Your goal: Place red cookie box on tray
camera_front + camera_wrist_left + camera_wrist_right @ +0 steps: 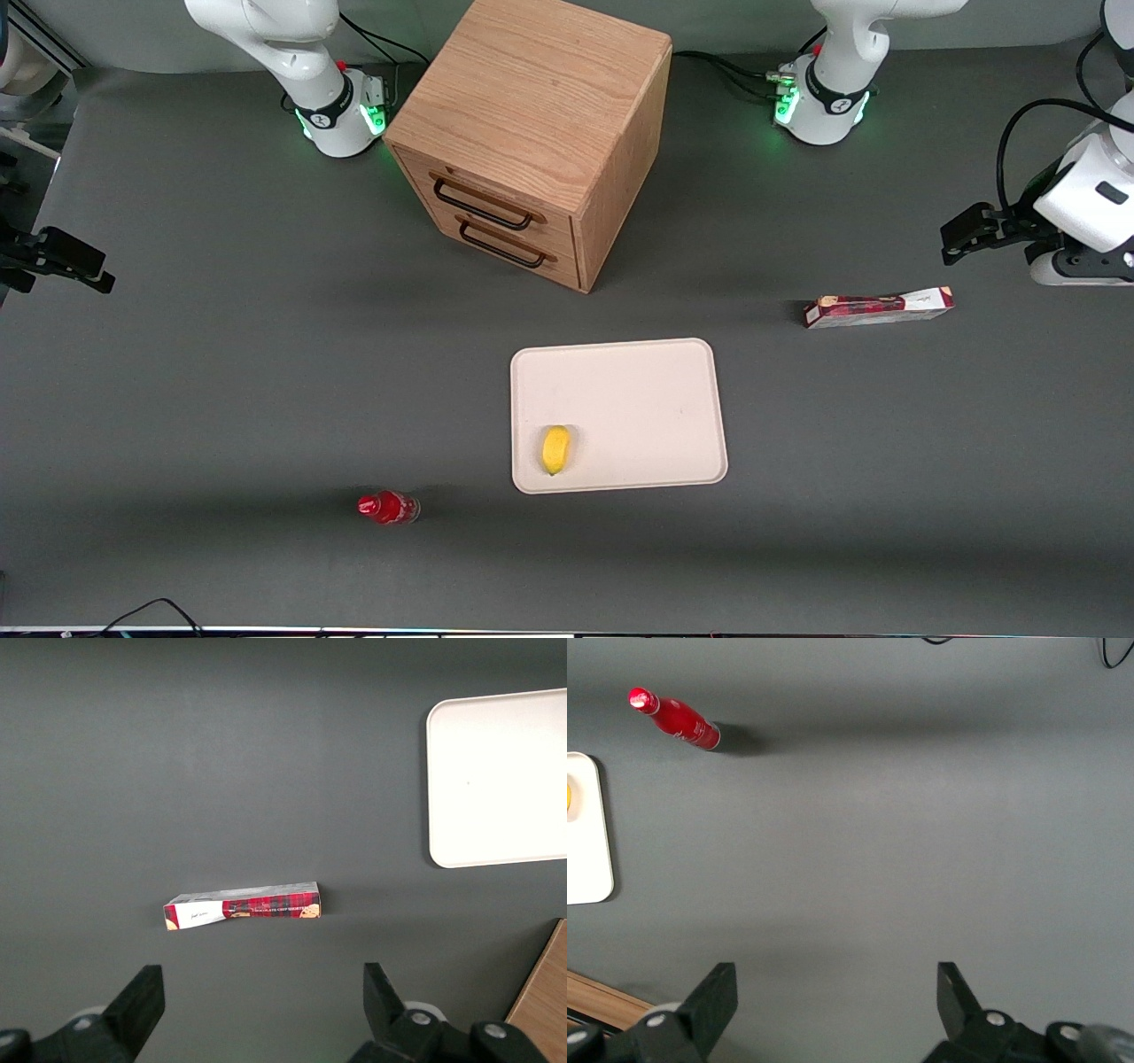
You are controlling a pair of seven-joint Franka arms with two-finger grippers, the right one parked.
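Note:
The red cookie box [879,307] [242,906] lies flat on the dark table, toward the working arm's end and a little farther from the front camera than the tray. The pale beige tray [638,399] [496,780] sits mid-table, in front of the wooden cabinet. My left gripper [957,239] [263,992] hangs above the table near the box, slightly farther from the front camera than it. Its jaws stand wide open with only bare table between them, apart from the box.
A small yellow fruit [555,449] rests on the tray near its front edge. A red bottle [388,508] [673,718] lies on the table toward the parked arm's end. The wooden two-drawer cabinet [532,133] [545,1001] stands farther back than the tray.

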